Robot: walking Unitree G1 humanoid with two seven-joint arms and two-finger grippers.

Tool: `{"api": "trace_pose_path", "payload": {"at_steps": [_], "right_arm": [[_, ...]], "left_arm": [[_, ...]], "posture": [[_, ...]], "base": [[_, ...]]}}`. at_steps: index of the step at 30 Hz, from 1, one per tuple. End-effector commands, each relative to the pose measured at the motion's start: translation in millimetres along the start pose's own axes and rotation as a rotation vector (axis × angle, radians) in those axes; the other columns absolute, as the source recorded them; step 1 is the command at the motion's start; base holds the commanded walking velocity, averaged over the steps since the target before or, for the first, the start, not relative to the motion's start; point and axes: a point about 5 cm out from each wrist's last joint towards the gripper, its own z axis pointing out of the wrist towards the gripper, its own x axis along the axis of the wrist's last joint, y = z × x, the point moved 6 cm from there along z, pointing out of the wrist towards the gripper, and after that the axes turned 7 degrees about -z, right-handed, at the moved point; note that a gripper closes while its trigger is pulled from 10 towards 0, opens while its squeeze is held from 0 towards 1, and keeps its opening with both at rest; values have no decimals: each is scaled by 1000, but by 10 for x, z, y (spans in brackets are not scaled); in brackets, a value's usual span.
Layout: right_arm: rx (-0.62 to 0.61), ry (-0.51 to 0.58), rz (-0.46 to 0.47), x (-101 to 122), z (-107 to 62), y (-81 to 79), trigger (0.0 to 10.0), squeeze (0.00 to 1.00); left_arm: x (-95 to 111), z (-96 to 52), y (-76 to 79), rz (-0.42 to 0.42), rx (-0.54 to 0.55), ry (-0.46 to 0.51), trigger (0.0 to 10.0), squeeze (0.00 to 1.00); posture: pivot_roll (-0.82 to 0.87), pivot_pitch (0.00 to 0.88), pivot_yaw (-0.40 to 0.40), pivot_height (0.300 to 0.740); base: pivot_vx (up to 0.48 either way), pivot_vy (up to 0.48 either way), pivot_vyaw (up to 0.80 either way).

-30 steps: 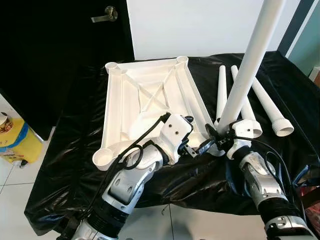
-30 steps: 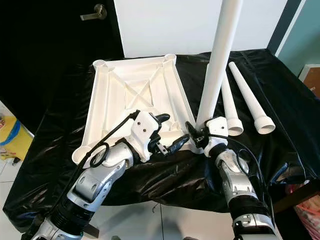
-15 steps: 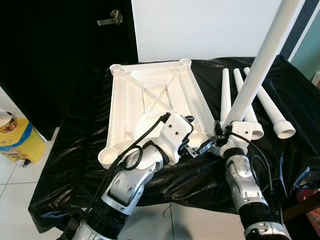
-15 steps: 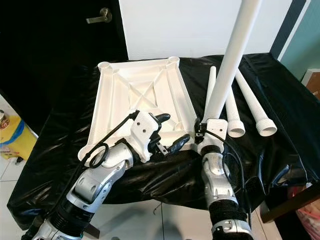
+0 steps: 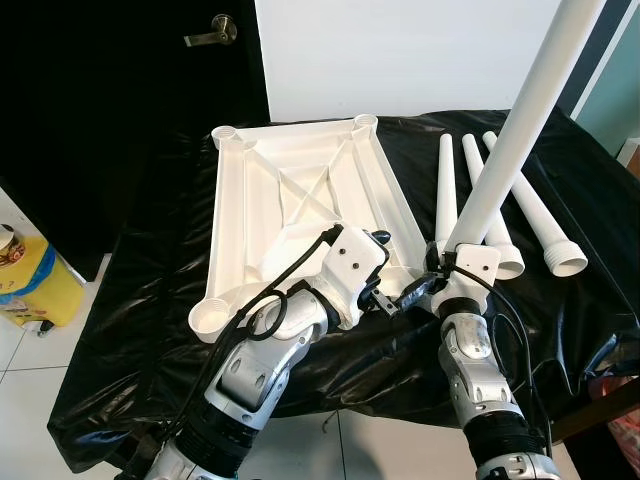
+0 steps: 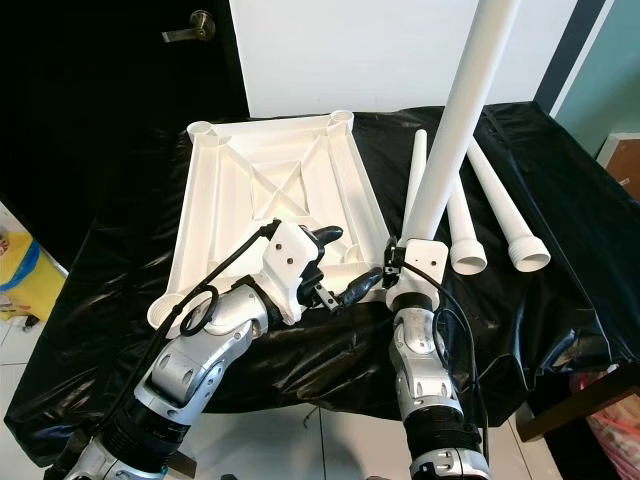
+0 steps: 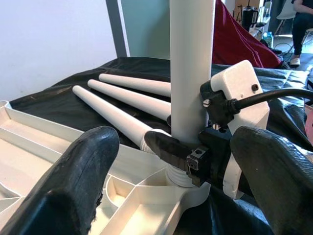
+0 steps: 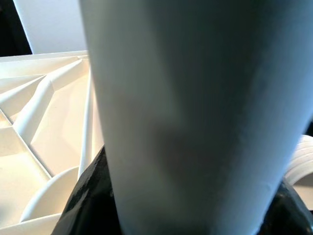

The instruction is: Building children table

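The white table top lies upside down on the black-covered table. A long white leg stands nearly upright, its ribbed lower end at the top's near right corner socket. My right gripper is shut on this leg just above its base; in the right wrist view the leg sits between the black fingers. My left gripper is open over the same corner, its fingers on either side of the socket and apart from the leg. Three more legs lie side by side to the right.
A black door with a metal handle stands behind the table at the left, beside a white wall. A yellow container sits on the tiled floor at the left. The table's front edge runs just under both forearms.
My right forearm has swung left and now stands almost straight under the held leg. The leg's base stays at the corner socket. The left gripper holds its place; the camera shifted slightly.
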Motion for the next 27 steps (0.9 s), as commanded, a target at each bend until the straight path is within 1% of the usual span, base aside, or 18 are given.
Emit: {"api": "trace_pose_path", "payload": {"at_steps": [1, 2, 4, 5, 7, 9, 10, 11, 12, 13, 16, 18, 20, 21, 23, 24, 27], "right_arm": [[10, -81, 2, -229, -87, 32, 10000, 0], [24, -66, 4, -206, -80, 49, 10000, 1000], [39, -51, 5, -183, -75, 64, 10000, 1000], [62, -24, 8, -132, -61, 86, 10000, 1000], [68, -18, 9, -118, -58, 91, 10000, 1000], [120, -4, 10, -95, -55, 94, 10000, 980], [120, -4, 10, -95, -55, 94, 10000, 980], [154, 3, 10, -86, -58, 86, 10000, 816], [154, 3, 10, -86, -58, 86, 10000, 816], [187, 8, 8, -80, -62, 75, 10000, 0], [313, 19, -14, -74, -76, 41, 10000, 0], [336, 18, -21, -80, -78, 40, 10000, 0], [402, 25, -52, -80, -68, 28, 10000, 0], [402, 25, -52, -80, -68, 28, 10000, 0], [485, 42, -94, -50, -45, -10, 10000, 0], [485, 42, -94, -50, -45, -10, 10000, 0], [544, 41, -136, -36, 9, -9, 10000, 0]], "left_arm": [[-32, 1, 95, -5, -65, -17, 10000, 0], [-33, 0, 96, -5, -66, -17, 10000, 0], [-35, -2, 97, -5, -67, -18, 10000, 0], [-36, -3, 97, -5, -69, -18, 10000, 0], [-36, -4, 98, -5, -69, -18, 10000, 0], [-37, 0, 109, -7, -72, -17, 10000, 0], [-37, 0, 109, -7, -72, -17, 10000, 0], [-38, 3, 115, -8, -74, -16, 10000, 0], [-38, 3, 115, -8, -74, -16, 10000, 0], [-39, 6, 119, -9, -75, -16, 10000, 0], [-46, 7, 124, -10, -77, -17, 10000, 0], [-50, 6, 126, -10, -77, -17, 10000, 0], [-58, 2, 139, -11, -80, -20, 10000, 0], [-58, 2, 139, -11, -80, -20, 10000, 0], [-64, 0, 142, -12, -83, -23, 10000, 0], [-64, 0, 142, -12, -83, -23, 10000, 0], [-70, -6, 135, -11, -81, -27, 10000, 0]], "posture": [[-66, 0, 13, 740], [-68, 0, 14, 740], [-68, 0, 14, 740], [-70, 0, 15, 740], [-70, 0, 15, 740], [-75, 0, 17, 740], [-75, 0, 17, 740], [-78, 0, 17, 740], [-78, 0, 17, 740], [-78, 0, 16, 740], [-79, 0, 15, 740], [-79, 0, 15, 740], [-77, 0, 15, 740], [-77, 0, 15, 740], [-72, 0, 14, 740], [-72, 0, 14, 740], [-70, 0, 13, 740]], "base": [[0, 0, 0], [0, 0, 0], [0, 0, 0], [0, 0, 0], [0, 0, 0], [0, 0, 0], [0, 0, 0], [0, 0, 0], [0, 0, 0], [0, 0, 0], [0, 0, 0], [0, 0, 0], [0, 0, 0], [0, 0, 0], [0, 0, 0], [0, 0, 0], [0, 0, 0]]}}
